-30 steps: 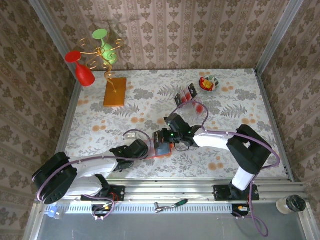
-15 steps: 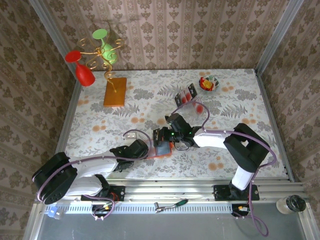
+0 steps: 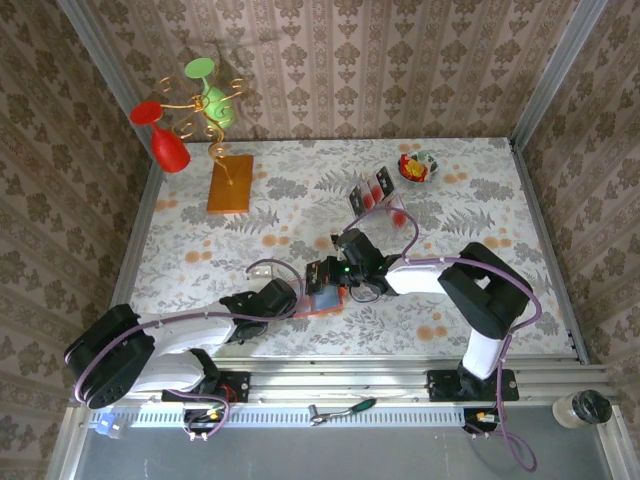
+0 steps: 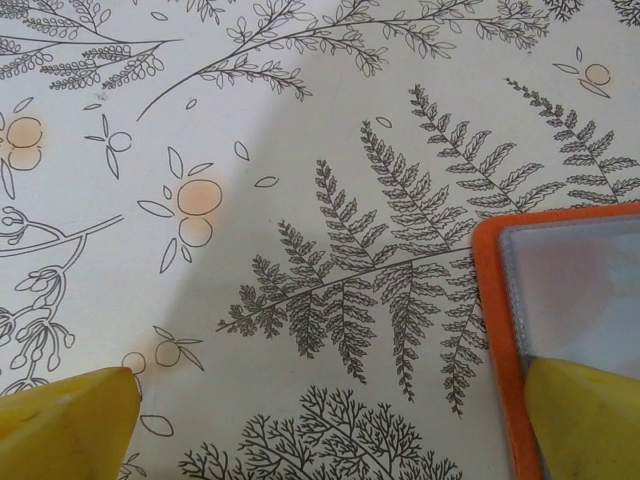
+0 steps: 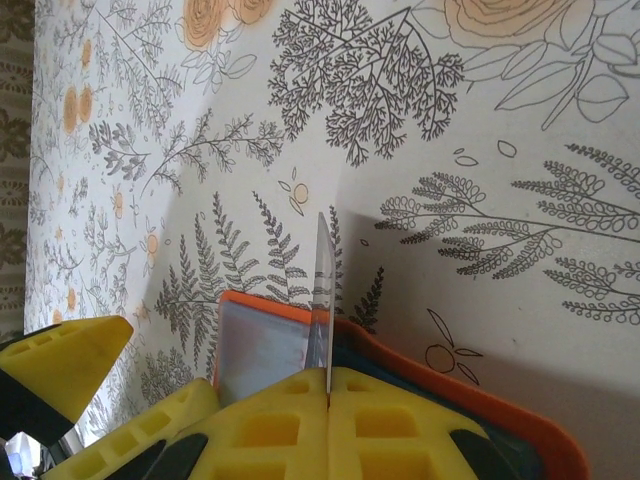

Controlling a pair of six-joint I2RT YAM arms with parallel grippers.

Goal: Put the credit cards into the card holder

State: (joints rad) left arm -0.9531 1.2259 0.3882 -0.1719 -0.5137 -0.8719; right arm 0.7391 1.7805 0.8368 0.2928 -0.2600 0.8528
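right gripper (image 5: 328, 388) still pinching credit card (image 5: 322, 290), elbow drawn inward

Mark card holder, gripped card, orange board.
card holder (image 4: 580, 290), left wrist view, on the inner pocket.
card (image 5: 322, 300), right wrist view, on its thin edge.
board (image 3: 230, 184), top view, middle of its face.

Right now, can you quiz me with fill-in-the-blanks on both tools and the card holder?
The right tool is shut on a thin ___, seen edge-on.
Behind that card lies the card holder, its rim coloured ___.
The left tool stands ___, one fingertip over the card holder's corner.
Missing: card; orange; open.
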